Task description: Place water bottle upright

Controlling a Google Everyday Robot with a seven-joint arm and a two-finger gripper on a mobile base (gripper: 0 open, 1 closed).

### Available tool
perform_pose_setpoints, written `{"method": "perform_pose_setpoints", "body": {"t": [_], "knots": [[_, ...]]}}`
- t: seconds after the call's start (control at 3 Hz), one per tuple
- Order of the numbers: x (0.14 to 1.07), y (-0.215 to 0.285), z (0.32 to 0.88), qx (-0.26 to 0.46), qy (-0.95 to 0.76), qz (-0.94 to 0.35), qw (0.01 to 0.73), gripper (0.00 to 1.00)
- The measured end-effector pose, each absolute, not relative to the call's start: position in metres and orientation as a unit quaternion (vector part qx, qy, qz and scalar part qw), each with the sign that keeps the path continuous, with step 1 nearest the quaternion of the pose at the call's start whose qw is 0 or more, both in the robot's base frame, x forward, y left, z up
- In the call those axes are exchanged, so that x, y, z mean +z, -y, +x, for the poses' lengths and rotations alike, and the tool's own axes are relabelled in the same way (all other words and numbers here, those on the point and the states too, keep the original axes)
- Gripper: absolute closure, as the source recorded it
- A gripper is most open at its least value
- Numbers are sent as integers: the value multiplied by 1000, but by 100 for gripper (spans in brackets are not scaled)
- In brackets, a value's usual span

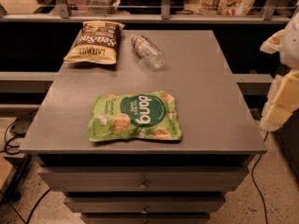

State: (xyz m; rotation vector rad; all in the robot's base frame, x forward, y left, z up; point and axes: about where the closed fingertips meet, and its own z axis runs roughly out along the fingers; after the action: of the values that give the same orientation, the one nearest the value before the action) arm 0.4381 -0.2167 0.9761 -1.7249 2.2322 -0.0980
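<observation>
The water bottle (147, 52) is a small clear ribbed bottle. It lies on its side at the back middle of the grey table (210, 92), with its cap end pointing to the back left. My gripper (282, 90) shows only as white and cream parts at the right edge of the view. It is beyond the table's right side and well away from the bottle. Nothing is seen held in it.
A yellow and brown snack bag (96, 43) lies flat just left of the bottle. A green snack bag (135, 117) lies flat near the table's front. Drawers (142, 183) sit under the tabletop. A metal rail (163, 6) runs behind. Cables lie on the floor at the left.
</observation>
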Motion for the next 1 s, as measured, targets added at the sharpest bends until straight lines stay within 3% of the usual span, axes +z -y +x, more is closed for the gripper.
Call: {"method": "perform_pose_setpoints", "body": {"t": [1.0], "knots": [[989, 181, 473, -52, -733, -660, 153, 0]]}}
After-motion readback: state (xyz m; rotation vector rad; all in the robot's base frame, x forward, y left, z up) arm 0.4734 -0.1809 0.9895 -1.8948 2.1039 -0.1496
